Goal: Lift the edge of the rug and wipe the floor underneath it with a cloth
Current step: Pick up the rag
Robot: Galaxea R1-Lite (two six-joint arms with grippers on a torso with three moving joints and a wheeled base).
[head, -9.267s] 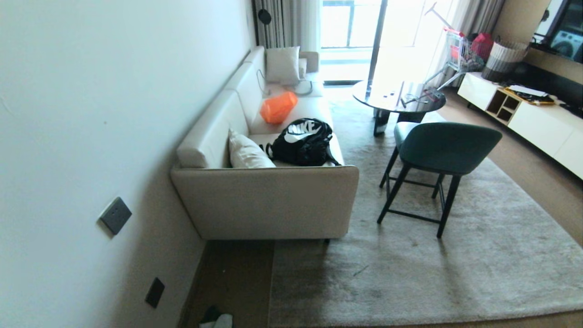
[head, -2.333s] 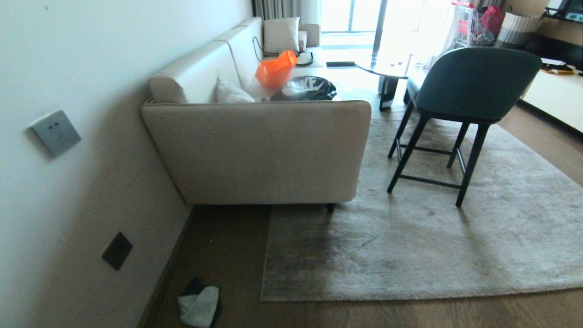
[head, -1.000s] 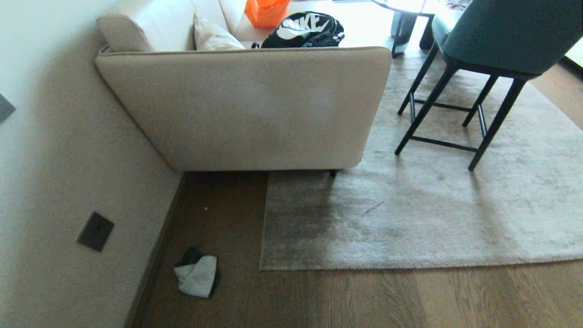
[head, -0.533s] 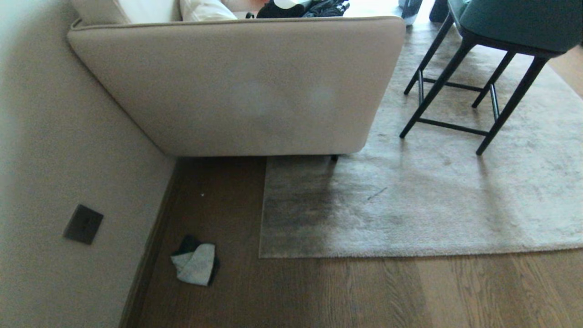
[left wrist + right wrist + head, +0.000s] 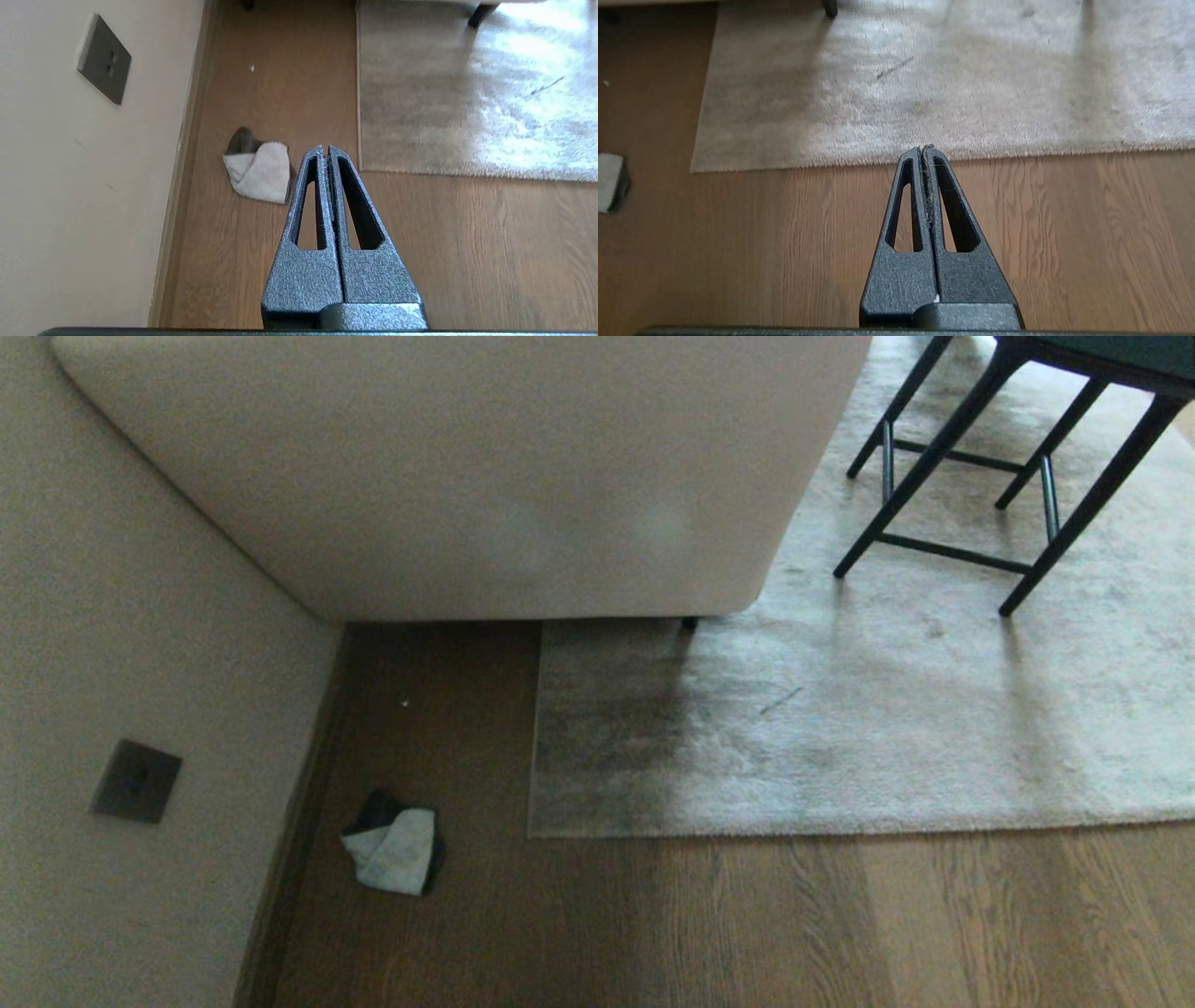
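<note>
Now the cloth (image 5: 395, 850) lies crumpled on the floor (image 5: 747, 924), near the rug edge (image 5: 840, 825). Both the left gripper (image 5: 325, 150) and the right gripper (image 5: 926, 150) are closed tight and hold nothing.

Beige sofa (image 5: 467, 476) against wall (image 5: 112, 644); dark wall socket (image 5: 136, 780); black-legged chair (image 5: 990, 457) right of sofa

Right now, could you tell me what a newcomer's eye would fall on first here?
Probably the large grey-beige rug, its corner lying flat on the brown wood floor beside the beige sofa. Next, the crumpled cloth on bare floor near the wall, left of that corner.
</note>
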